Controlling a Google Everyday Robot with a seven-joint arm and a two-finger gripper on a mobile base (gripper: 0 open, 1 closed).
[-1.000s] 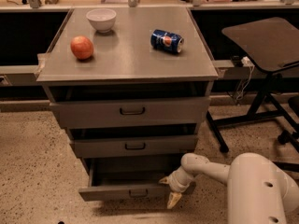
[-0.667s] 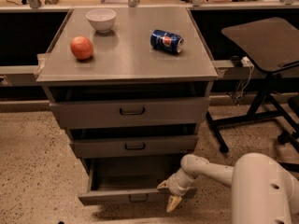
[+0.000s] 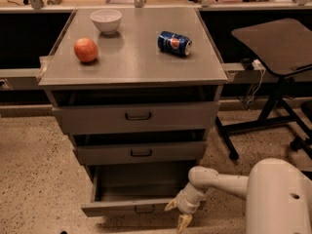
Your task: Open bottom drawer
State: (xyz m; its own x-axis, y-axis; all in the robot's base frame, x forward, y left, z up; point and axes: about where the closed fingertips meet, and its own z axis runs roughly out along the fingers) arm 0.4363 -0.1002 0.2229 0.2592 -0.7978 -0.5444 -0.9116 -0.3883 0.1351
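Note:
The bottom drawer (image 3: pixel 131 207) is the lowest grey drawer of the cabinet, with a small dark loop handle (image 3: pixel 145 209) at its centre. It stands pulled out, and its empty inside shows. My gripper (image 3: pixel 178 213) is at the drawer front's right end, near the floor. Its pale fingers (image 3: pixel 184 223) are spread apart and hold nothing. The white arm reaches in from the lower right.
The middle drawer (image 3: pixel 141 152) and top drawer (image 3: pixel 138 116) are above it. On the cabinet top are a white bowl (image 3: pixel 106 20), a red apple (image 3: pixel 86 49) and a blue soda can (image 3: pixel 174 43) on its side. A dark stool (image 3: pixel 278 57) stands at right.
The bottom drawer has slid a little further out. My gripper has moved slightly toward the camera at the drawer's right end.

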